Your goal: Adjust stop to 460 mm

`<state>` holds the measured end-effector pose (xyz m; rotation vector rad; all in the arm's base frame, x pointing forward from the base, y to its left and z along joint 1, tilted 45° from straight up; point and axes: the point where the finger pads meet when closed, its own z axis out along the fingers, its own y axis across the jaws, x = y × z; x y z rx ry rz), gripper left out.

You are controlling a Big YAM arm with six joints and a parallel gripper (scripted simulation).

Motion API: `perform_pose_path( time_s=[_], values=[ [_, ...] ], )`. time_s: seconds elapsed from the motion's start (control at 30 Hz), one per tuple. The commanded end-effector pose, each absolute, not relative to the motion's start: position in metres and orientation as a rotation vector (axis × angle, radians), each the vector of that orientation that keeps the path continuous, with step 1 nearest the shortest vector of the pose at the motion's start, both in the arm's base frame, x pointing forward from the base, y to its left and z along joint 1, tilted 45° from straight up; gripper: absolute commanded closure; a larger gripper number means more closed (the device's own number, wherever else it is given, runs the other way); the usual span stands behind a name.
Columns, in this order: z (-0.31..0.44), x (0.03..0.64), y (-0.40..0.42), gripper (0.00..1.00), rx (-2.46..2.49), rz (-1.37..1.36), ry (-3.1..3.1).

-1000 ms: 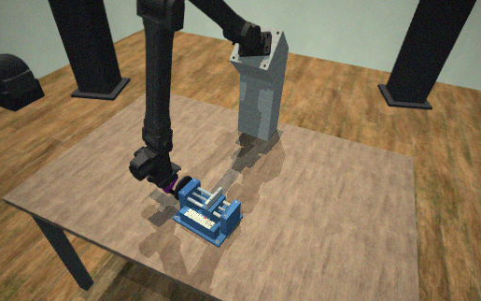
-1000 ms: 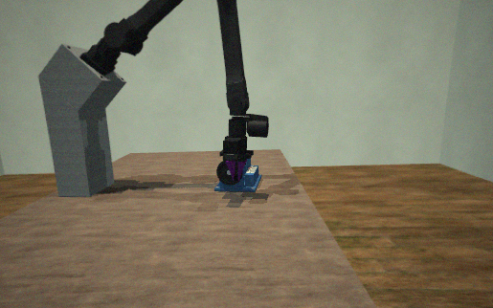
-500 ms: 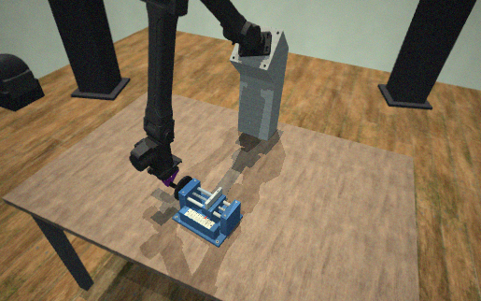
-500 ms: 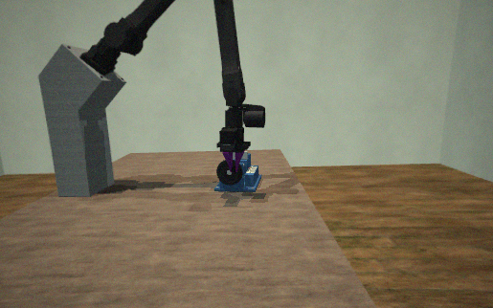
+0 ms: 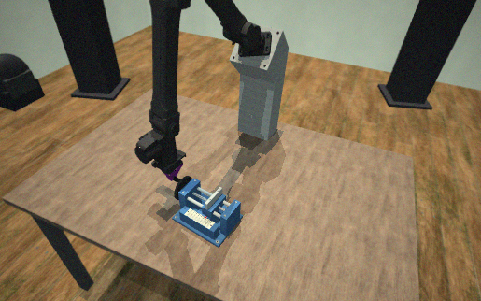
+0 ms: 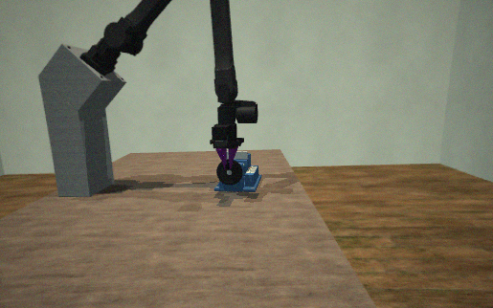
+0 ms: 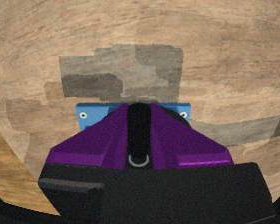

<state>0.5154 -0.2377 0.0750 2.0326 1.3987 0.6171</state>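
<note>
The blue stop device (image 5: 230, 219) (image 6: 253, 180) (image 7: 93, 111) stands on the table. Its black handwheel (image 5: 180, 187) (image 6: 229, 178) is at one end; the fingers mostly hide it in the wrist view. A pale stop plate (image 5: 214, 198) sits between the end blocks on light rods. The white scale (image 5: 195, 219) on the side shows a small red mark (image 5: 205, 218) right of its middle; the figures are too small to read. My gripper (image 5: 176, 177) (image 6: 228, 164) (image 7: 139, 110), with purple fingers, is shut on the black handle (image 7: 139, 130) of the handwheel, near the wheel's top.
The grey pedestal (image 5: 259, 100) (image 6: 70, 139) carrying the arm stands on the table behind the device. The table's front edge (image 5: 113, 252) runs past the device. Dark pillars (image 5: 87, 47) (image 5: 432, 51) and a dark rounded object (image 5: 12, 79) stand beyond the table.
</note>
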Motion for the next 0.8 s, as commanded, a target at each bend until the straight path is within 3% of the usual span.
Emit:
perform_pose_path(
  time_s=[0.0,0.77],
  values=[
    [0.098,0.505,-0.24,0.94,2.006,0.633,1.374],
    [0.072,0.495,-0.235,0.94,2.001,0.635,1.372]
  ],
)
